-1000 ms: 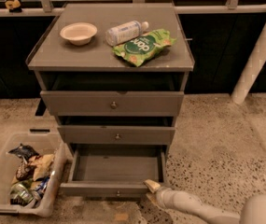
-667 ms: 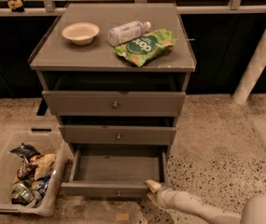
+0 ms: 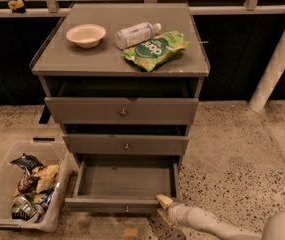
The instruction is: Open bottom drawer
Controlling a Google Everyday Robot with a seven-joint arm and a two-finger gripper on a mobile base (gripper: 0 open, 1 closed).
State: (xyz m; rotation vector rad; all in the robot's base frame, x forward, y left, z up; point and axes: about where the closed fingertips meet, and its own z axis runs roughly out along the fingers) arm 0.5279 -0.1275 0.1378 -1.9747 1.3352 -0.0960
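The bottom drawer (image 3: 124, 184) of the grey cabinet (image 3: 117, 64) stands pulled out, its shallow grey box showing nothing inside, with a small knob on its front (image 3: 126, 209). My gripper (image 3: 163, 206) sits at the drawer front's right end, low at the frame's lower right, with the pale arm (image 3: 217, 224) trailing to the right. The two drawers above are pushed in.
On the cabinet top lie a white bowl (image 3: 85, 34), a plastic bottle (image 3: 137, 33) on its side and a green snack bag (image 3: 154, 49). A clear bin (image 3: 2, 184) of snack packets stands on the floor left of the drawer. A white post (image 3: 277, 64) rises at right.
The view has hardly shifted, so the cabinet sits in nearly the same place in the picture. The drawer stays pulled out and the gripper stays at its right front corner.
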